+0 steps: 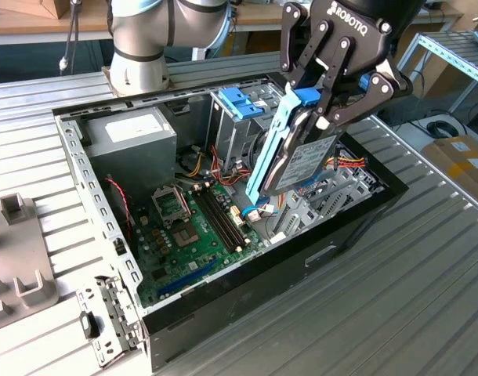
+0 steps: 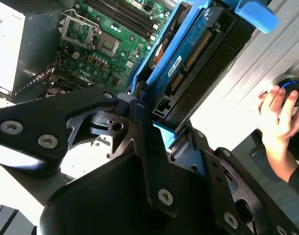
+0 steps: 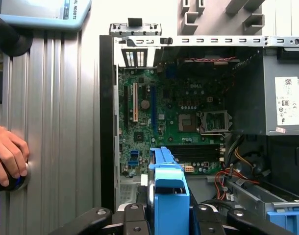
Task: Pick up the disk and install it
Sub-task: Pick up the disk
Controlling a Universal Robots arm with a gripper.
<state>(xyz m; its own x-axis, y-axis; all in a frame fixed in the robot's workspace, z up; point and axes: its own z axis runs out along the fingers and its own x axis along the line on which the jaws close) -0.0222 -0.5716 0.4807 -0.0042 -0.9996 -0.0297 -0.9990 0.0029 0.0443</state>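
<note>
My gripper (image 1: 321, 110), jaws pinching the disk (image 1: 302, 160) by the upper end of its light blue frame. The disk hangs on edge, steeply tilted, its white label showing in the exterior view, over the open computer case (image 1: 262, 290). Beneath lies the green motherboard (image 1: 196, 235); just beside stands the metal cage with a blue handle (image 1: 243, 102). Farther off sits the grey power-supply box (image 1: 129, 137). Beyond the case, on the ribbed table (image 1: 427, 298), a person's hand (image 2: 279, 110) covers a small round object (image 2: 292, 93)
</note>
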